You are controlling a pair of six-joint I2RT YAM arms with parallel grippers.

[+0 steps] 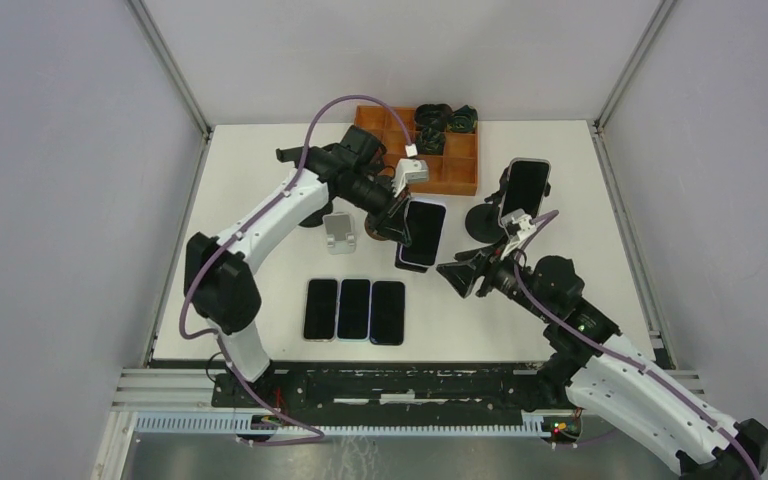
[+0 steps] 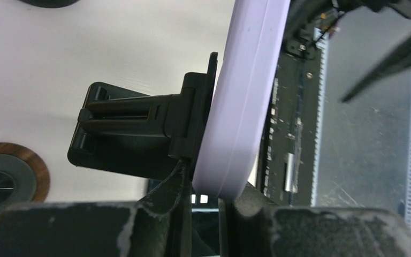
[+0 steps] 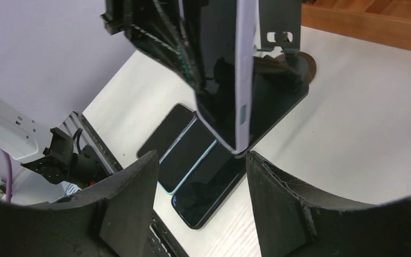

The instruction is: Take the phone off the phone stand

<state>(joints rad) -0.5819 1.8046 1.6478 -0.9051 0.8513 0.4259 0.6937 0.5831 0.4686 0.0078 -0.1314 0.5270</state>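
A phone in a lilac case (image 1: 421,232) is held up over the table's middle, with a black phone stand (image 2: 134,131) still attached to it. In the left wrist view its lilac edge (image 2: 246,96) lies against the stand's back plate. My left gripper (image 1: 397,212) is shut on the phone's edge, its fingers (image 2: 163,201) on either side of the corner. My right gripper (image 1: 460,273) is open and empty, just right of the phone. In the right wrist view the phone's dark screen (image 3: 219,75) and the stand's base (image 3: 278,101) sit ahead of the spread fingers (image 3: 131,193).
Three phones lie flat side by side (image 1: 354,309) near the front. A second phone (image 1: 526,188) stands on a black stand (image 1: 483,222) at the right. A silver stand (image 1: 339,232) is left of the gripper. An orange compartment tray (image 1: 455,165) is at the back.
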